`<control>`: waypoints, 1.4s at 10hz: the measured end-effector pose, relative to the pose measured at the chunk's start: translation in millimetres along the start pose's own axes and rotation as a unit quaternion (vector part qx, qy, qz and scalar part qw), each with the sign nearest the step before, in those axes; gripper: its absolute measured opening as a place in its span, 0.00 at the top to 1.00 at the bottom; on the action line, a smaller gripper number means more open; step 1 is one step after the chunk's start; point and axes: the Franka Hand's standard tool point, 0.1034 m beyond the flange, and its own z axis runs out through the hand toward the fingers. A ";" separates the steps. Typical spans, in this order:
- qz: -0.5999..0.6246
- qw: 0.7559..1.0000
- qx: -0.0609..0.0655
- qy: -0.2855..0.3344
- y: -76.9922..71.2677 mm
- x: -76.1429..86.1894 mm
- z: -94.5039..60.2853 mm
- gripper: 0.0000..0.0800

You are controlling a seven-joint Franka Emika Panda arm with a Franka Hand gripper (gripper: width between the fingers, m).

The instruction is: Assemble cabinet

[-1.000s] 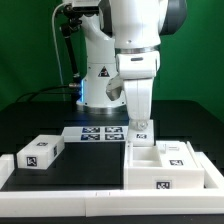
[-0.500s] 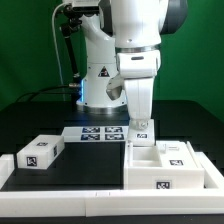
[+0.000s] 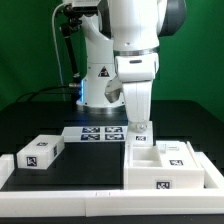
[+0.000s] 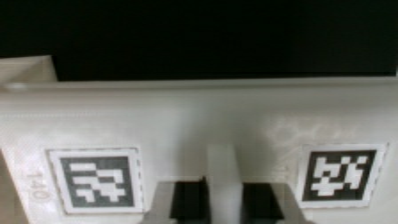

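Note:
The cabinet (image 3: 160, 172) is a large white open box shell at the exterior view's right, with a tag on its front and a tagged block (image 3: 176, 151) in its inner compartment. My gripper (image 3: 140, 129) hangs straight down over a separate tagged white panel at the cabinet's back left. In the wrist view the panel's white face (image 4: 196, 115) fills the lower part of the frame with two tags. My gripper (image 4: 228, 206) has its dark fingers (image 4: 187, 206) on either side of the panel's thin white handle, gripping it. A smaller white tagged drawer block (image 3: 40, 153) lies loose at the left.
The marker board (image 3: 98, 133) lies flat behind, between the drawer block and the cabinet. A low white rail (image 3: 60, 188) runs along the front of the black table. The robot's base (image 3: 98, 75) stands at the back.

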 end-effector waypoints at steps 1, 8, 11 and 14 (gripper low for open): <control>0.000 1.000 0.000 0.000 0.9 0.3 0.0 0.91; -0.010 1.000 0.002 0.000 5.9 1.8 -4.1 0.91; -0.009 1.000 0.006 -0.001 6.5 0.6 -4.9 0.91; -0.008 1.000 0.006 -0.001 6.2 -0.2 -4.4 0.91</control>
